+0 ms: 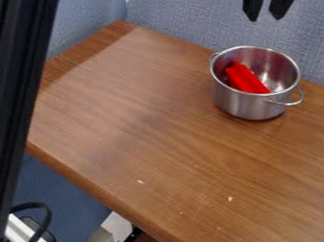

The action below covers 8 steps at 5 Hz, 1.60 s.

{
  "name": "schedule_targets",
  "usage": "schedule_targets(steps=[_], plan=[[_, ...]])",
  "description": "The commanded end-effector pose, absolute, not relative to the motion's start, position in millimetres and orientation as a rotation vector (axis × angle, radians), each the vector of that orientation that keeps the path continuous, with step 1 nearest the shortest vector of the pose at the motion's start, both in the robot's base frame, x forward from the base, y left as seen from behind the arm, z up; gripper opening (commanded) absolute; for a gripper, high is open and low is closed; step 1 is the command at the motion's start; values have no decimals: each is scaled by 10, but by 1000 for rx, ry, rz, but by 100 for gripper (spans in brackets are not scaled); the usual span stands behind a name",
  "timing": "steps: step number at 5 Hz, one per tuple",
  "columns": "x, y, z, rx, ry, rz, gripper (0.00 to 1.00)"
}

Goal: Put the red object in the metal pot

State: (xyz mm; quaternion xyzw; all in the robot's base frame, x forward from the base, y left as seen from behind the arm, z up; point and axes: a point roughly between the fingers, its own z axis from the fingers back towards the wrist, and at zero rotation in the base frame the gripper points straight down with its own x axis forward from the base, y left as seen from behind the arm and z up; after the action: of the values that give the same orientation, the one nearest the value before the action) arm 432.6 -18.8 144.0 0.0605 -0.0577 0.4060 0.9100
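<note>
The red object point(243, 77) lies slanted inside the metal pot point(257, 104), resting against its inner wall. The shiny pot stands on the wooden table near the far right corner, with its small loop handle point(298, 98) towards the right. My gripper point(269, 11) hangs well above the pot at the top edge of the view. Only its two dark fingertips show, with a gap between them and nothing in it, so it is open.
The wooden table point(151, 133) spreads to the left and front of the pot, its edges falling off at the left and bottom. A blue-grey wall point(169, 13) stands behind it. A wide dark blurred bar point(19, 98) covers the left side of the view.
</note>
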Motion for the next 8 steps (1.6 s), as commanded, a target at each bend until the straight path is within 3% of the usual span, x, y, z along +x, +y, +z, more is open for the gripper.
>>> schedule_targets(steps=[1, 3, 5, 6, 7, 8], plan=[[4328, -185, 1603, 110, -143, 863, 100], [4273, -195, 1468, 155, -86, 927, 100], [4163, -156, 1028, 193, -36, 955, 100], [4114, -251, 1013, 202, -32, 1016, 100], [4089, -364, 1032, 206, -21, 1073, 0], [4146, -368, 1028, 212, -16, 1067, 0]])
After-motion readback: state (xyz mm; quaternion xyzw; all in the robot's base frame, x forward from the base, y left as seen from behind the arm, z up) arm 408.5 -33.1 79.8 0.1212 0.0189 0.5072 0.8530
